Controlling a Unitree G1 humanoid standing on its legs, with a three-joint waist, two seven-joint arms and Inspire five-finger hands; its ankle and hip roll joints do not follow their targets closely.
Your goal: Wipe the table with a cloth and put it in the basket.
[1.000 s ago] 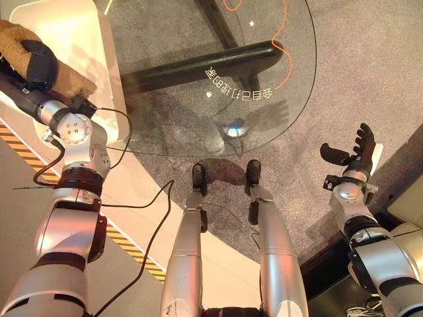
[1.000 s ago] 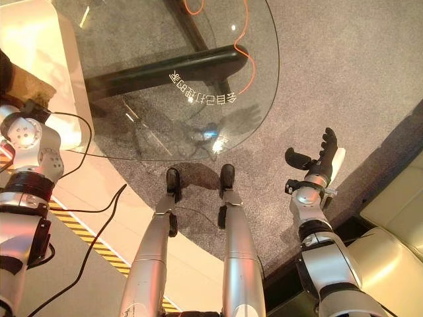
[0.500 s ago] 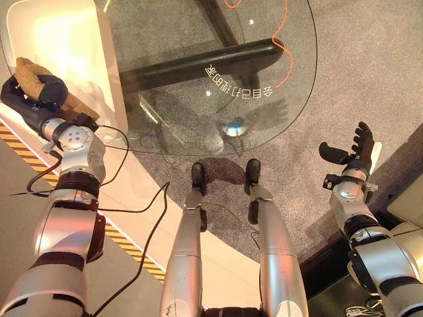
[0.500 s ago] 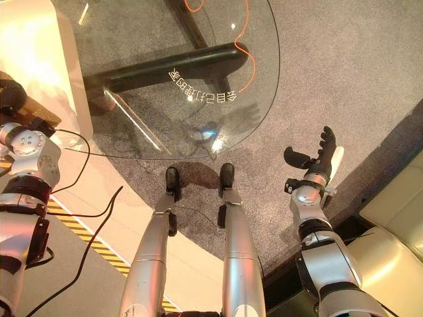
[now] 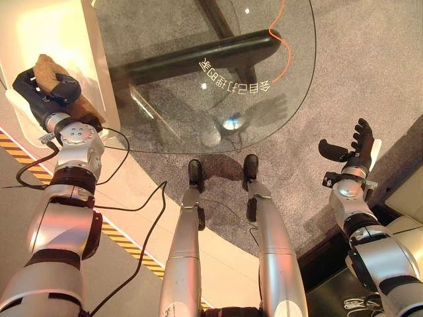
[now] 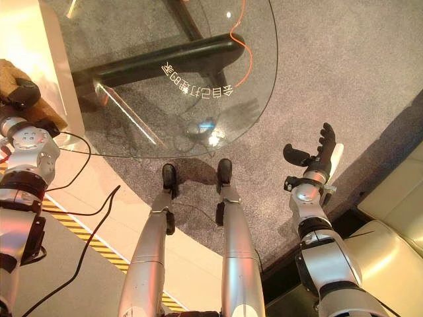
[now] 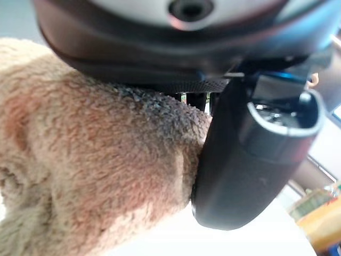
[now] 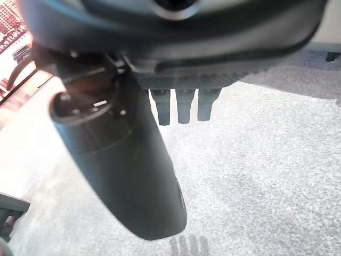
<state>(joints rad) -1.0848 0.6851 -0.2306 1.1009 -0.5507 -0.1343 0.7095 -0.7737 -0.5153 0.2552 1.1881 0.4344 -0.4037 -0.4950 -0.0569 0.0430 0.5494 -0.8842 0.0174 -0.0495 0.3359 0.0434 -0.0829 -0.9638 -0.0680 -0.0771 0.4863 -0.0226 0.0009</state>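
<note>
Nearest, our right hand (image 5: 349,150) hangs over bare grey carpet (image 5: 370,72), fingers straight, well clear of the round glass table (image 5: 264,79). Farther left, our left hand (image 5: 49,89) clutches the fuzzy tan cloth (image 7: 80,176) above the white basket (image 5: 39,26) on the table's left side.

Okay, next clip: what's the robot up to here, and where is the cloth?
The robot stands at the edge of a round glass table. Its left hand is closed around a tan fluffy cloth, holding it over the table's left side, above a white basket on the glass. The left wrist view shows the thumb pressed against the cloth's pile. The right hand hangs open over the grey carpet, holding nothing.
</note>
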